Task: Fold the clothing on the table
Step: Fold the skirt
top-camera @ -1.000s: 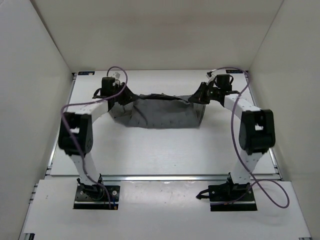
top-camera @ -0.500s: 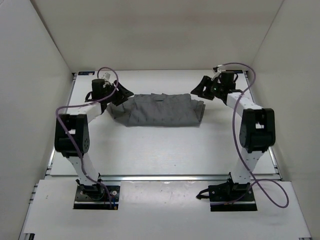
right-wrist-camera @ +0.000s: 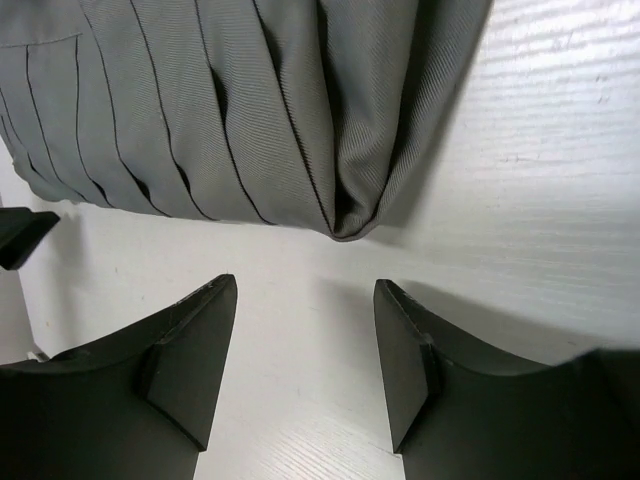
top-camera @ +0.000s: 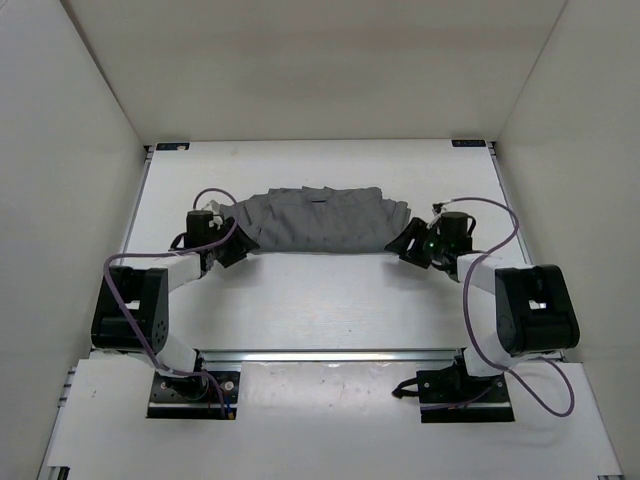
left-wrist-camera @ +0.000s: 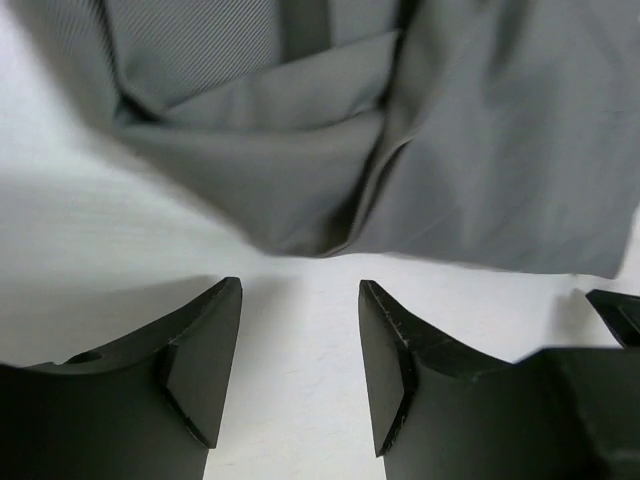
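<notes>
In the top view the clothing (top-camera: 315, 218) lies as a flat grey band just above the middle of the table (top-camera: 320, 295). The left gripper (top-camera: 232, 250) sits at its lower-left corner and the right gripper (top-camera: 408, 243) at its lower-right, so I judge one lengthwise fold done and a crosswise fold left. In the left wrist view my jaws stand spread and empty, the cloth's edge just above their tips; the right wrist view shows the same, jaws spread on nothing below the pleated corner.
</notes>
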Controlling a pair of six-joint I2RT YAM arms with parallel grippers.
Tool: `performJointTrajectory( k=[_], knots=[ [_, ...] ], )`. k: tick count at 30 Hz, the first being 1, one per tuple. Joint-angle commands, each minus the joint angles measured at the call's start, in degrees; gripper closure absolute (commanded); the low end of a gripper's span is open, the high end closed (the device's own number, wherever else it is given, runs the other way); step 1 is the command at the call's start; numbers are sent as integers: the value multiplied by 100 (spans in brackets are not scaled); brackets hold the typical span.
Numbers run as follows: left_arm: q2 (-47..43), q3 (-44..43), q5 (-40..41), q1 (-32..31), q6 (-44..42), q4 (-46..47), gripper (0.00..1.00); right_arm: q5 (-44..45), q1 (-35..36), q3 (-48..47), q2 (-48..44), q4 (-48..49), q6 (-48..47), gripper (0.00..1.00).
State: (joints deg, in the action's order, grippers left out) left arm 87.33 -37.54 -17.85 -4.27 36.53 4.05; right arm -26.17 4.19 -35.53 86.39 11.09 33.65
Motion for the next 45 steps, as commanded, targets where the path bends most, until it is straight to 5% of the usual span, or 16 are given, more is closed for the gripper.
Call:
performJointTrajectory(
  k=[1, 12, 15, 17, 18, 19, 20, 28, 33, 37, 45],
  knots=[
    [-14, 71, 316, -143, 99, 412, 39, 209, 47, 203, 43, 1131, 554, 46],
    [460, 291, 1107, -363, 469, 1150, 41, 771, 319, -15, 975, 1914, 1407, 51],
    [689, 28, 1038, -390, 442, 923, 43, 911, 373, -165, 1099, 1870, 1469, 72],
    [908, -174, 1073, -460, 399, 851, 58, 1078, 381, -51, 1004, 2036, 1513, 100],
    [935, -175, 986, -443, 407, 860, 67, 1114, 355, 115, 898, 2081, 1609, 100],
    [1013, -192, 872, -460, 372, 904, 93, 1123, 268, 221, 836, 2151, 1566, 100],
    [1049, -227, 827, -478, 389, 913, 100, 1088, 171, 274, 731, 2099, 1522, 100],
    [540, -341, 554, -1232, 276, 615, 100, 656, -822, 302, -498, 591, 416, 100],
    [531, -228, 352, -1901, 310, 516, 100, 526, -1052, -759, -694, -701, -488, 100],
    [636, 255, 299, -2121, 591, 991, 100, 350, -465, -2007, -291, -1810, -1236, 100],
    [794, 467, 308, -2069, 697, 1203, 100, -879, 1820, -3229, 824, -1258, -1765, 99]
  ],
)
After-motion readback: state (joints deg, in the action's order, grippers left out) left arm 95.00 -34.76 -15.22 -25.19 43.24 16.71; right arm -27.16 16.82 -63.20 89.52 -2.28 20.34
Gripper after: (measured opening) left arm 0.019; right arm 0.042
